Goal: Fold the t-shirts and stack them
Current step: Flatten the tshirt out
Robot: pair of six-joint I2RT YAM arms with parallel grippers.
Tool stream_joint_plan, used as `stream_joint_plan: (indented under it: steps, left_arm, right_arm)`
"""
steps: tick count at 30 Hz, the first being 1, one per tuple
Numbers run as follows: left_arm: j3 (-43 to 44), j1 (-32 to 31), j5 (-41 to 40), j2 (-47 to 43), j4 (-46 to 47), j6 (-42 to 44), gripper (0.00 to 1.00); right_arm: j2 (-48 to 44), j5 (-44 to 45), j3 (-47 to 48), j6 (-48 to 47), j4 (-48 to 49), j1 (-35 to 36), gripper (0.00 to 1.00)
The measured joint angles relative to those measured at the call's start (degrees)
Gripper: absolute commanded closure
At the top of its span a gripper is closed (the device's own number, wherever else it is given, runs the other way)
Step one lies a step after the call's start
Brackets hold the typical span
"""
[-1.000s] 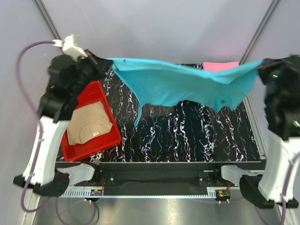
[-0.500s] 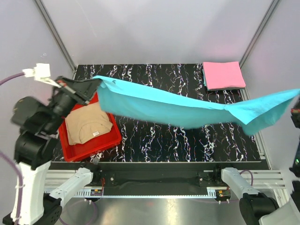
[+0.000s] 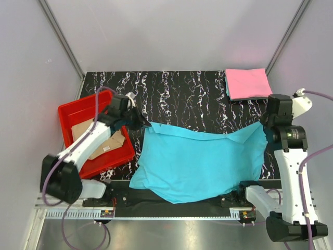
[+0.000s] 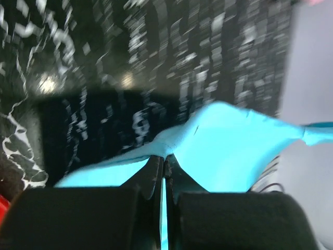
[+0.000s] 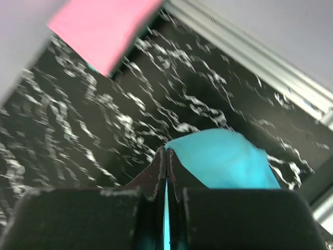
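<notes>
A turquoise-blue t-shirt (image 3: pixel 197 161) is spread over the near half of the black marbled table (image 3: pixel 192 94), its lower edge hanging past the front rim. My left gripper (image 3: pixel 144 124) is shut on its far left corner (image 4: pixel 171 148). My right gripper (image 3: pixel 263 125) is shut on its far right corner (image 5: pixel 218 156). The cloth stretches between the two grips. A folded pink t-shirt (image 3: pixel 247 83) lies at the far right corner, also in the right wrist view (image 5: pixel 104 26). A tan-beige t-shirt (image 3: pixel 106 143) lies in the red tray (image 3: pixel 78 112), partly hidden by my left arm.
The red tray stands at the left edge of the table. Metal frame posts (image 3: pixel 62 36) rise at the far corners, with grey walls close on both sides. A cable loop (image 3: pixel 317 156) hangs beside my right arm.
Both arms have swung down and toward the near side, bringing the blue t-shirt from held high in the air to spread low over the front of the table.
</notes>
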Motion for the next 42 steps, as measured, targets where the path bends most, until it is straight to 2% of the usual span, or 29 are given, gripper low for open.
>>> stream_joint_plan:
  steps: [3,6,7,9,10,13,20,26,28,35,42]
  left_arm:
    - [0.0,0.0,0.59,7.91,0.31,1.01,0.98]
    - [3.87,0.0,0.72,16.44,-0.17,3.08,0.89]
    - [5.99,0.0,0.63,19.58,-0.35,3.8,0.76]
    - [10.82,0.07,0.5,25.53,-0.79,5.44,0.62]
    - [12.92,0.11,0.22,27.85,-0.76,5.92,0.51]
    - [15.1,0.17,-1.29,30.34,-0.46,7.26,0.39]
    - [13.14,0.22,-5.09,27.56,0.79,7.1,0.42]
    - [1.25,-0.79,-8.09,23.63,6.8,0.13,0.56]
    - [-0.07,-1.68,-8.87,24.06,7.23,-2.47,0.58]
    - [3.06,-3.3,-11.87,27.5,9.99,-8.37,0.6]
    - [7.28,-3.89,-15.85,30.86,9.01,-10.25,0.62]
  right_arm:
    - [-1.99,-0.31,-9.53,0.87,1.84,0.0,1.0]
    - [-1.92,-0.39,-14.12,1.25,3.91,0.0,1.0]
    - [-1.16,-0.42,-14.45,1.33,4.55,0.0,1.0]
    - [1.01,-0.39,-14.36,1.38,6.27,0.0,1.0]
    - [2.05,-0.39,-14.25,1.38,6.93,0.0,1.0]
    - [5.33,-0.59,-14.25,1.33,9.11,0.0,1.0]
    - [5.42,-3.3,-14.56,1.33,13.03,0.0,1.0]
    - [5.35,-5.25,-15.67,1.31,15.23,0.0,1.0]
    - [5.33,-5.62,-16.15,1.31,15.43,0.0,1.0]
    - [5.11,-6.6,-17.22,1.03,16.39,0.0,1.0]
    - [4.59,-7.98,-18.56,1.05,17.64,0.0,1.0]
